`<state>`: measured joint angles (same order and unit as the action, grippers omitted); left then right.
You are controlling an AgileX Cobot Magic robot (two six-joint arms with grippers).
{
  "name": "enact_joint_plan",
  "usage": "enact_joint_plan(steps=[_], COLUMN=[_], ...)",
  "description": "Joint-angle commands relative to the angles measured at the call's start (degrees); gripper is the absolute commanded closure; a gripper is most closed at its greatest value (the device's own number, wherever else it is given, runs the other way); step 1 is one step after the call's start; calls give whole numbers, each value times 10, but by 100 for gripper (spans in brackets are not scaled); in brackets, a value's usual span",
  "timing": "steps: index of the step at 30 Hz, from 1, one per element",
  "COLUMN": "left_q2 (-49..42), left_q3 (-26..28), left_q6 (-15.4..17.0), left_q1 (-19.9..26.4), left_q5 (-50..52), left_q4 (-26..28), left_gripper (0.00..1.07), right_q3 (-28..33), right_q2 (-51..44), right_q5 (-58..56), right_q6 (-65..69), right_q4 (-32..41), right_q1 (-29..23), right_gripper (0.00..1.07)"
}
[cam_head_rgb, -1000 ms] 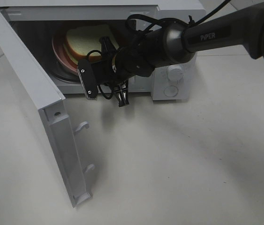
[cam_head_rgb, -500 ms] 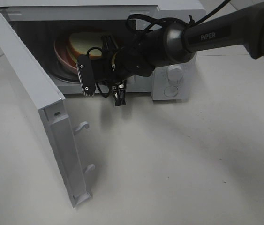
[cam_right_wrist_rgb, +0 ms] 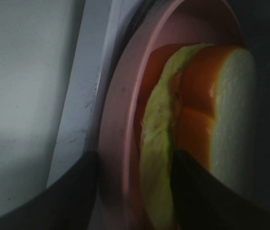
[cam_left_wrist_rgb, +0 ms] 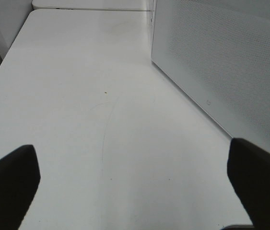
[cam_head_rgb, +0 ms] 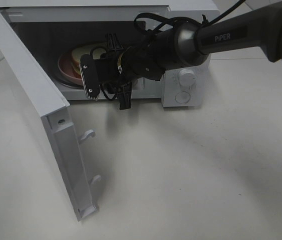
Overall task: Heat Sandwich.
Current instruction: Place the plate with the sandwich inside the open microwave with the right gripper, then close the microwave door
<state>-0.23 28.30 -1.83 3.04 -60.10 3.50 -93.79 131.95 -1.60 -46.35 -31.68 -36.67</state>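
From above, a black robot arm [cam_head_rgb: 221,35] reaches into the open white box microwave [cam_head_rgb: 191,85], where the white-bread sandwich [cam_head_rgb: 79,53] lies on a round pink plate [cam_head_rgb: 62,68]. Left wrist view: the left gripper [cam_left_wrist_rgb: 135,179] gapes empty over the white table [cam_left_wrist_rgb: 77,96]. Right wrist view: the right gripper [cam_right_wrist_rgb: 135,163] stands released astride the plate's rim.

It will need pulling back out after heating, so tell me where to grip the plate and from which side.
Pinch the plate by its bare near rim, coming in level through the open front of the microwave. The plate lies flat, the sandwich covers its middle, and the oven walls close off the other sides.
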Motion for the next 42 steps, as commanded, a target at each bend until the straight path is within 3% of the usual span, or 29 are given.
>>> enact_joint_plan(steps=[1, 13, 24, 42], left_q2=[-13, -13, -13, -13], left_q3=[-2, -2, -2, -2], left_q6=[2, 2, 1, 1], left_q1=[0, 0, 0, 0], left_q5=[8, 8, 8, 8], left_q4=[-2, -2, -3, -3], left_gripper=[4, 4, 4, 4], right_q3=[-4, 6, 143, 296], right_q2=[-6, -45, -123, -255], right_q5=[10, 1, 16, 25], right_q6=[5, 84, 78, 94], right_q4=[-5, -7, -7, -2], right_q1=[0, 0, -6, -22], right_gripper=[57, 57, 57, 57])
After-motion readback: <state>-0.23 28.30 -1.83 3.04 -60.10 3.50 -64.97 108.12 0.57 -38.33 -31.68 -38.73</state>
